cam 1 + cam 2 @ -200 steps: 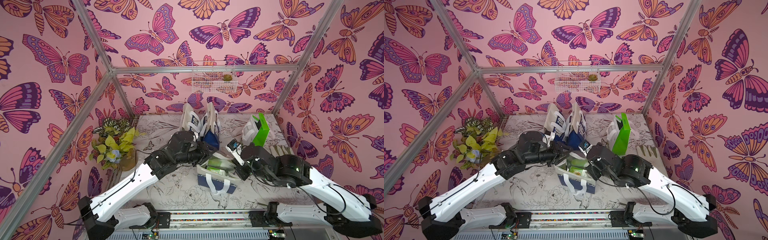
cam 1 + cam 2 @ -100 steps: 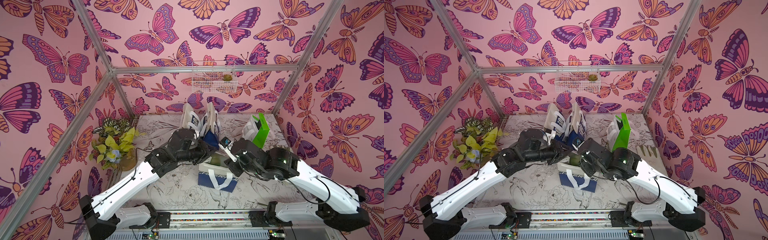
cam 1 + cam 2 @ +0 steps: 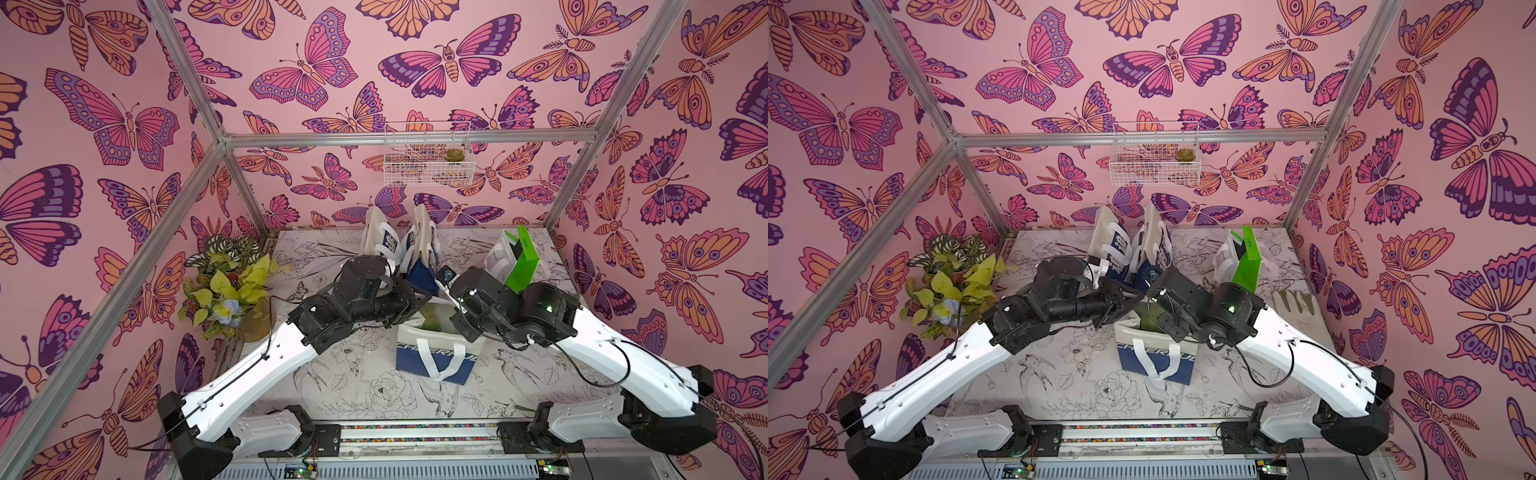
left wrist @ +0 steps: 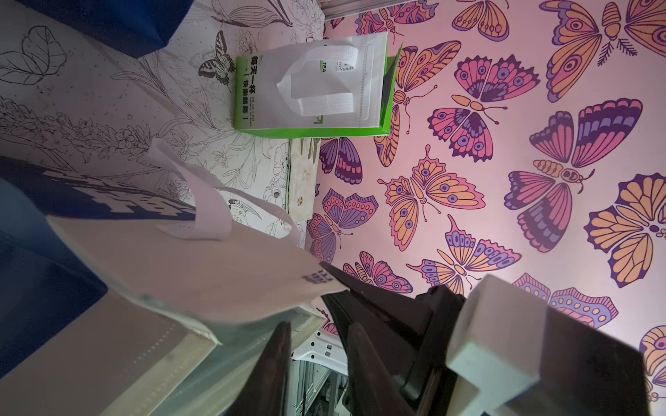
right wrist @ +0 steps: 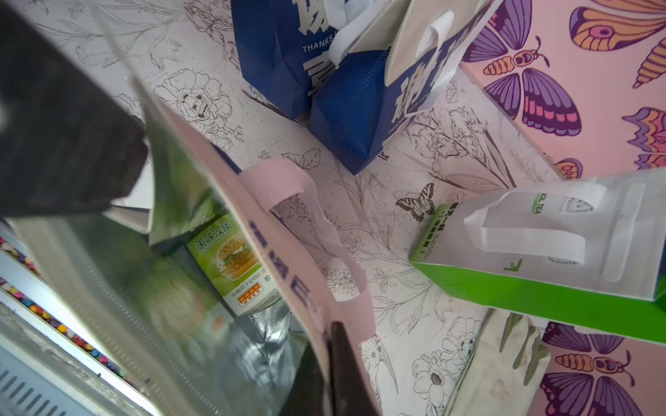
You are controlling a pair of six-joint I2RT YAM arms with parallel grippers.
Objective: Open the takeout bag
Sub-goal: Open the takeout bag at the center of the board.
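Observation:
The takeout bag (image 3: pixel 432 357) (image 3: pixel 1154 359), white on top and blue below with white loop handles, stands upright mid-table between both arms. Its mouth gapes, showing foil lining and a green-labelled burger box (image 5: pixel 230 263) inside. My right gripper (image 5: pixel 324 338) is shut on the bag's back wall, one finger inside and one outside. At the bag's left rim (image 4: pixel 201 281) my left gripper (image 4: pixel 319 326) (image 3: pixel 417 305) is open. Nothing lies between its fingers; the rim's corner sits just off the tips.
Two blue-and-white bags (image 3: pixel 415 249) stand close behind, and a green-and-white bag (image 3: pixel 519 262) stands at the back right. A pale glove (image 3: pixel 1293 303) lies by the right wall. A potted plant (image 3: pixel 228 291) is at the left. A wire basket (image 3: pixel 428 153) hangs on the back wall.
My right arm has swung inward and toward the back, over the bag's right side. The bag, slumped and spread a second ago, now stands upright. The left arm has barely moved.

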